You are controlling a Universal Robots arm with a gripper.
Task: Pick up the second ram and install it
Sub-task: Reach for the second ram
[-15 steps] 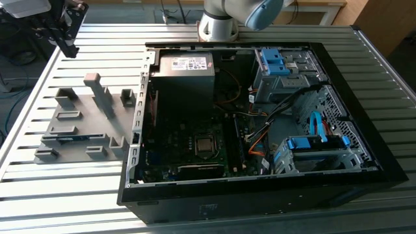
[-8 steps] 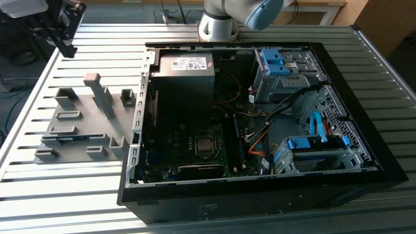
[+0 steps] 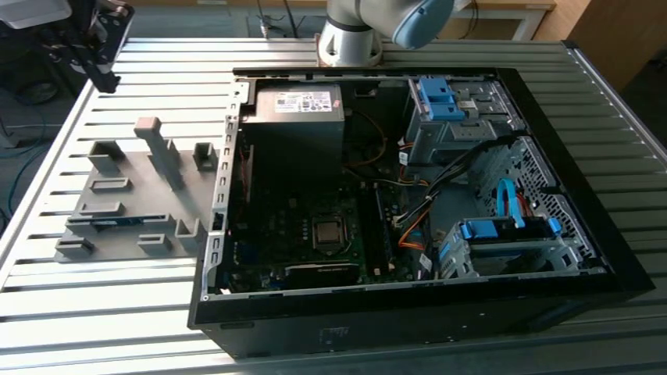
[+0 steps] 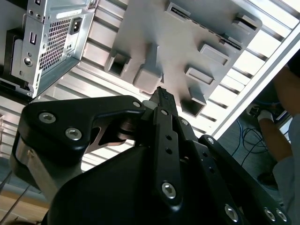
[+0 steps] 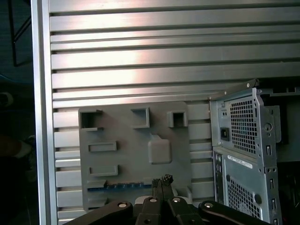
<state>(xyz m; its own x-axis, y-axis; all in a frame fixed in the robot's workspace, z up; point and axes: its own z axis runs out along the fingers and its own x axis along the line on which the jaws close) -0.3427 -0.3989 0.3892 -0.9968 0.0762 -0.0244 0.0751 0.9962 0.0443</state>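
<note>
The second ram (image 3: 115, 221) is a thin blue stick lying in a slot near the front edge of the grey holder tray (image 3: 136, 187), at the exterior view's left. In the first wrist view the ram (image 5: 123, 186) shows as a blue strip along the tray's edge (image 5: 136, 154). My gripper (image 3: 102, 76) hangs high above the table's far left corner, well away from the tray and the ram. Its black fingertips (image 5: 162, 180) press together with nothing between them, and in the second wrist view the gripper (image 4: 161, 93) points toward the tray (image 4: 178, 42).
An open computer case (image 3: 224, 180) lies on the slotted aluminium table (image 3: 125, 312), right of the tray, with motherboard (image 3: 312, 226), power supply (image 3: 300, 101) and blue drive brackets (image 3: 501, 230) inside. The arm's base (image 3: 349, 43) stands behind the case. A person's arm (image 4: 281, 89) is beyond the table edge.
</note>
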